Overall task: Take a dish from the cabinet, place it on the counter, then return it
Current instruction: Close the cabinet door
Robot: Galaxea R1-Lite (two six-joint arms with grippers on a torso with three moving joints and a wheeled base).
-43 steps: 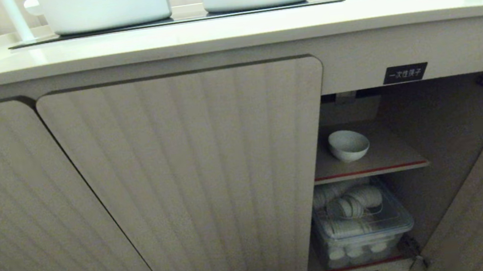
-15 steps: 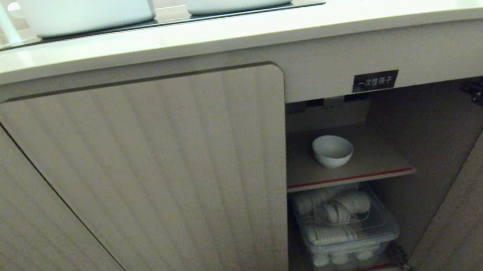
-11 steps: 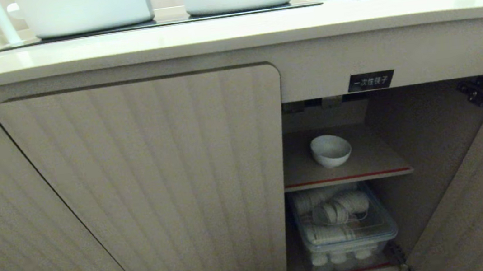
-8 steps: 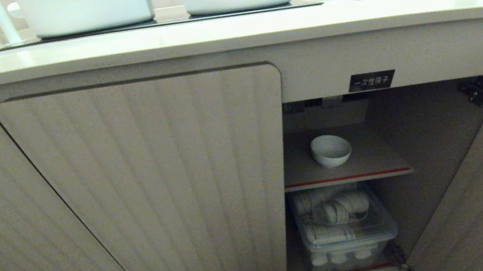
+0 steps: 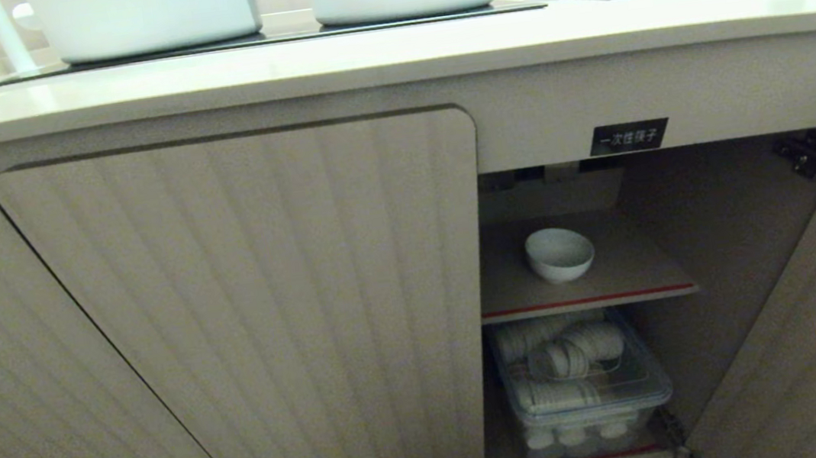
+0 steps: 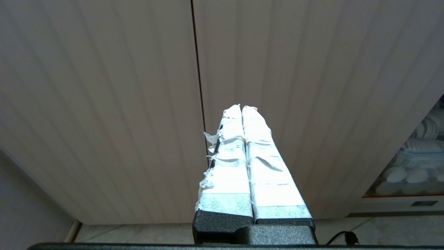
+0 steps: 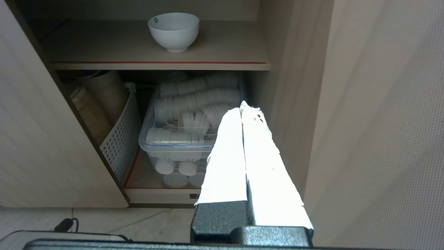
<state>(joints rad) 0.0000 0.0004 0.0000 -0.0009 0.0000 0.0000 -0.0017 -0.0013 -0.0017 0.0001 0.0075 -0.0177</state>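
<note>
Small glossy white round bowl (image 7: 173, 31) upright on cabinet's inner shelf (image 7: 222, 52), door open. Right gripper (image 7: 242, 106) nearer, bowl ahead and above; fingers pressed together, empty. Left gripper (image 6: 241, 108) likewise closed, facing fluted beige door (image 6: 312, 69). You should spread right fingers first.

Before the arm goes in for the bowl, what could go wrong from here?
The bowl sits near the front of the shelf, so the right tool, shut and low outside the cabinet, must rise and open without clipping the shelf edge.
The closed door narrows the opening on one side; the arm may scrape it.
The glossy, round bowl could slip from a rim grip.
</note>
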